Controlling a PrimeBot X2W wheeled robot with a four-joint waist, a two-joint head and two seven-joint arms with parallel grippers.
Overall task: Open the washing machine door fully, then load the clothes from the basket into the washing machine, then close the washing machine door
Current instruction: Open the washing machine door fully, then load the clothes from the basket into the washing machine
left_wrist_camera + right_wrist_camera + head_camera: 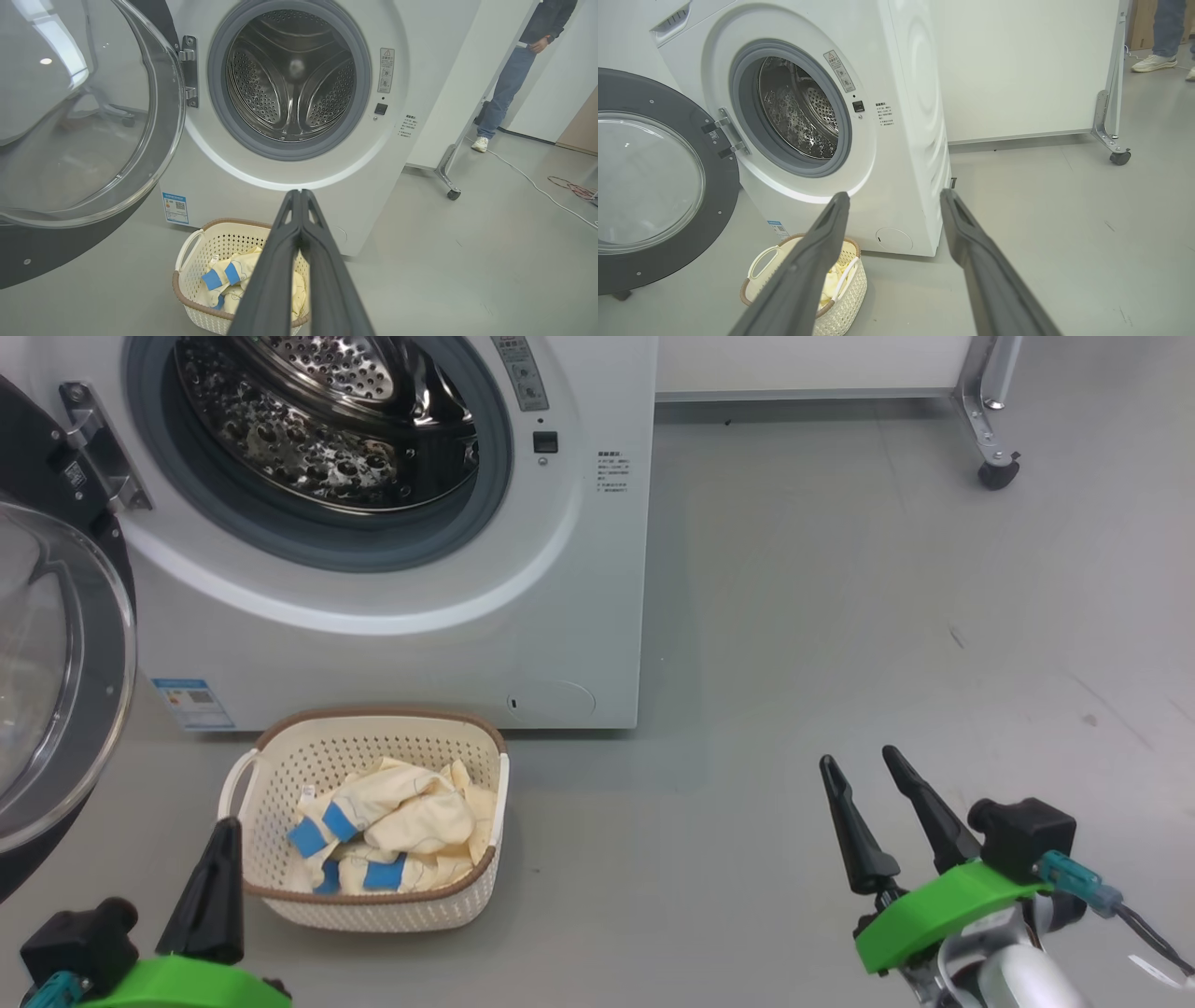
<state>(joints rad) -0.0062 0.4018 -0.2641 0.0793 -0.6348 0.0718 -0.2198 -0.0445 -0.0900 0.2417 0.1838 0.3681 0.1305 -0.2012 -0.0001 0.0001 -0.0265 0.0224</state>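
Shut, empty at left gripper (227,828); spread wide, empty at right gripper (857,758). Risks hooking basket (373,715) rim instead of clothes (411,814), tipping it.

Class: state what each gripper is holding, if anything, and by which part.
Nothing is held. The left gripper has its jaws shut on nothing; the right gripper has its jaws open and empty. The clothes lie in the basket.
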